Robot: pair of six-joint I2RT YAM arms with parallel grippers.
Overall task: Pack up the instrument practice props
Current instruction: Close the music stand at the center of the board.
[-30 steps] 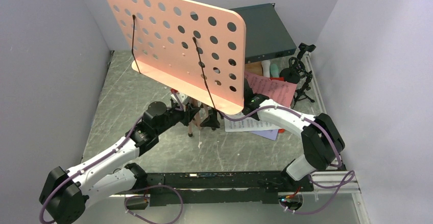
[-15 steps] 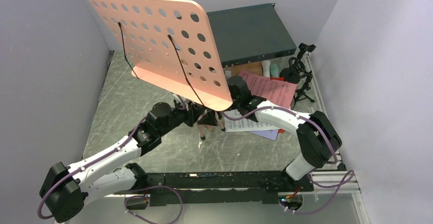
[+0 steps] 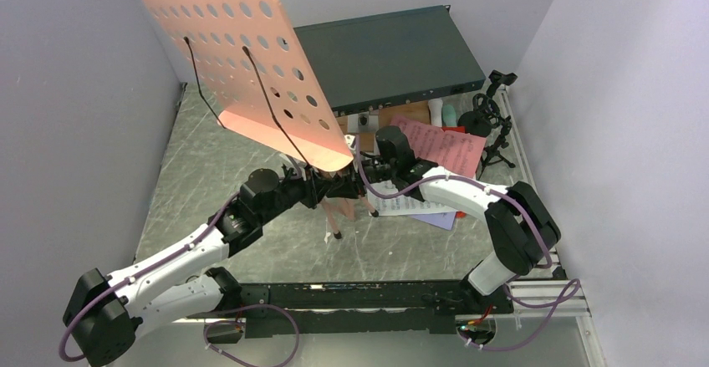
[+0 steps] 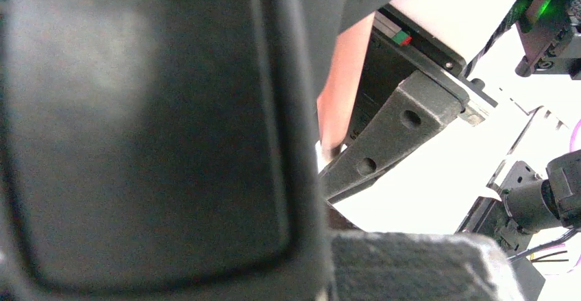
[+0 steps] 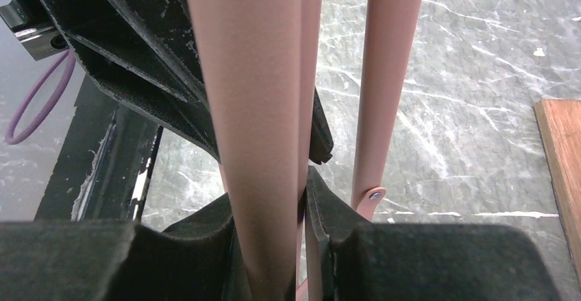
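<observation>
The salmon-pink perforated music stand [image 3: 242, 66] leans to the left above the table, its folded legs [image 3: 334, 216] pointing down toward the front. My left gripper [image 3: 320, 188] is shut on the stand's shaft from the left. My right gripper [image 3: 358, 180] meets it from the right. In the right wrist view its pads are closed on a pink tube [image 5: 267, 177], with another pink leg [image 5: 387, 75] free beside it. Sheet-music pages lie at the right: pink [image 3: 443, 145], white [image 3: 405, 204], lavender [image 3: 443, 219]. The black mic stand [image 3: 489, 120] and small tubes [image 3: 436, 112] sit at the back right.
A dark grey flat box [image 3: 393, 53] lies at the back of the table. A wooden board's edge [image 5: 562, 171] shows at the right in the right wrist view. Grey walls close in on both sides. The left wrist view is mostly blocked by a dark blurred finger [image 4: 137, 129].
The stand's perforated desk has swung left and turned more edge-on. My right gripper has closed on one of the stand's tubes. The left gripper has kept its hold.
</observation>
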